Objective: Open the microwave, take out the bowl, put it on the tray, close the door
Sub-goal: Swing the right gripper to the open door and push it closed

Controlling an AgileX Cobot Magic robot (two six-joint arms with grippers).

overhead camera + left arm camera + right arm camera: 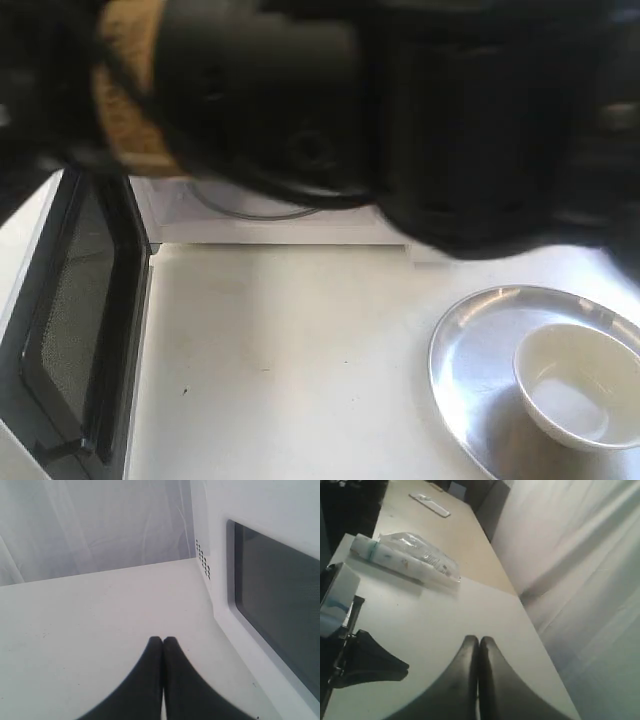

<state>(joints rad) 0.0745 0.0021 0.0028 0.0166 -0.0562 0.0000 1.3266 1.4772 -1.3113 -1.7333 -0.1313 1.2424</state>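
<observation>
Our left gripper [163,640] has its black tapered fingers pressed together with nothing between them, just beside the white outer face of the door [222,605]. Our right gripper [478,640] is likewise closed up and empty above the table [445,615].

In the exterior view the door stands swung wide at the left edge. The cream bowl [580,385] sits in the tray [470,370] at the lower right, so we judge that only closing is left. We would lay the joined fingertips on the smooth white frame, far from the hinge and off the dark meshed window, then push in a steady arc.

A blurred black arm [450,120] hides most of the microwave [280,230], so its cavity is probably clear, though we cannot confirm it. The tray is glossy, round and rimmed; the bowl is smooth and plain.
</observation>
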